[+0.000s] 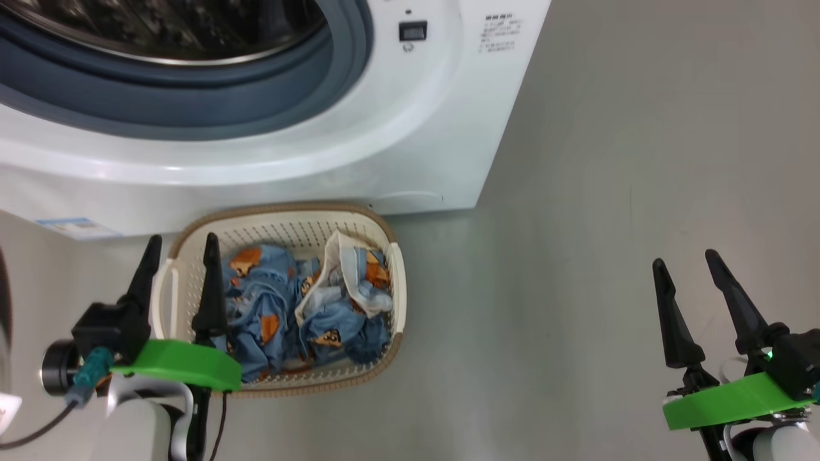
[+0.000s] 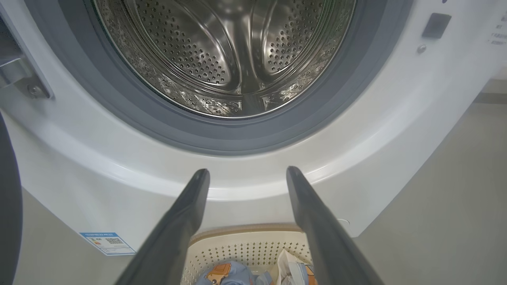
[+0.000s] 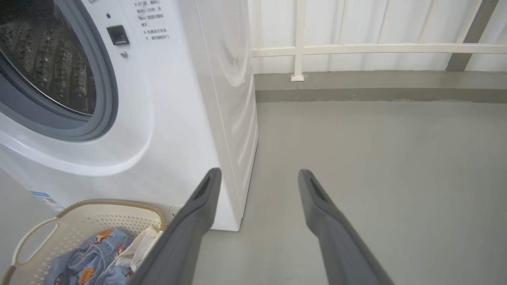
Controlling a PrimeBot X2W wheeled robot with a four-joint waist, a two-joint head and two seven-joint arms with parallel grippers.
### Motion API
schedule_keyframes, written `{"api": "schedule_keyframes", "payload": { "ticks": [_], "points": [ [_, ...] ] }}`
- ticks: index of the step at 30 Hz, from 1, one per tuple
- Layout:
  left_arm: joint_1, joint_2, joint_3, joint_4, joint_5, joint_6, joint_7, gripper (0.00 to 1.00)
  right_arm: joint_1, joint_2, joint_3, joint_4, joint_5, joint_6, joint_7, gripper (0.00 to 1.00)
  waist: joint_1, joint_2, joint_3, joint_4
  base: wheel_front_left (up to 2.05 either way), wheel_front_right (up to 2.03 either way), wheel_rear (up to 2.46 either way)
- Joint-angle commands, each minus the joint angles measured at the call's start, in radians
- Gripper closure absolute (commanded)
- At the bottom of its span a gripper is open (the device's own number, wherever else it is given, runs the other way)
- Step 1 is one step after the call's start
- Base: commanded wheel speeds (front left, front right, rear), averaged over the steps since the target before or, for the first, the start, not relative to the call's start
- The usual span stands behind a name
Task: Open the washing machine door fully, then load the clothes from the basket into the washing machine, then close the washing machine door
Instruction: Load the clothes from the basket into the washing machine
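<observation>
The white washing machine [image 1: 384,147] stands open, its steel drum [image 2: 225,51] and grey-blue rubber ring [image 2: 158,122] bare. A dark curved edge at the left wrist view's far left looks like the washing machine door [image 2: 8,206], swung aside. On the floor just in front sits the cream basket [image 1: 397,282] holding the light blue printed clothes [image 1: 307,307]. My left gripper [image 1: 182,238] is open above the basket's left rim, pointing at the machine. My right gripper [image 1: 685,257] is open over bare floor, well right of the basket.
Grey floor [image 1: 608,256] stretches to the right of the machine. A white railing [image 3: 376,49] with a low grey kerb runs behind it. A small blue sticker [image 1: 73,225] marks the machine's lower left front. The dark latch slot [image 1: 412,30] sits right of the opening.
</observation>
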State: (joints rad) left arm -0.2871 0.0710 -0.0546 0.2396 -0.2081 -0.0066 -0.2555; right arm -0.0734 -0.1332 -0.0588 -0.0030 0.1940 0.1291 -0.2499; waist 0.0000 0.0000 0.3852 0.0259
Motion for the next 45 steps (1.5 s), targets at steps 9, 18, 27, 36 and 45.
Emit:
{"api": "schedule_keyframes", "payload": {
  "ticks": [9,18,27,36,45],
  "points": [
    [-0.114,0.039,0.037,0.092,-0.007,-0.019,-0.006,0.00,-0.045,-0.014,0.033,-0.039,-0.015,0.002,-0.012,0.00,0.0000,0.0000,0.134,-0.029,0.00,0.00,0.00],
    [-0.267,0.062,0.022,0.270,-0.001,-0.048,-0.006,0.00,-0.079,-0.015,0.032,-0.066,-0.022,0.002,-0.012,0.00,0.0000,0.0000,0.265,-0.054,0.00,0.00,0.00],
    [-0.392,0.090,0.006,0.510,0.003,-0.067,-0.005,0.00,-0.094,-0.004,0.026,-0.088,-0.032,0.002,-0.012,0.00,0.0000,0.0000,0.371,-0.070,0.00,0.00,0.00],
    [-0.512,0.132,-0.053,0.731,0.058,-0.070,0.002,0.00,-0.109,0.006,0.024,-0.114,-0.028,0.002,-0.012,0.00,0.0000,0.0000,0.461,-0.081,0.00,0.00,0.00],
    [-0.622,0.174,-0.135,0.883,0.136,-0.053,0.023,0.00,-0.118,0.017,0.025,-0.129,-0.033,0.002,-0.012,0.00,0.0000,0.0000,0.537,-0.083,0.00,0.00,0.00]
  ]
}}
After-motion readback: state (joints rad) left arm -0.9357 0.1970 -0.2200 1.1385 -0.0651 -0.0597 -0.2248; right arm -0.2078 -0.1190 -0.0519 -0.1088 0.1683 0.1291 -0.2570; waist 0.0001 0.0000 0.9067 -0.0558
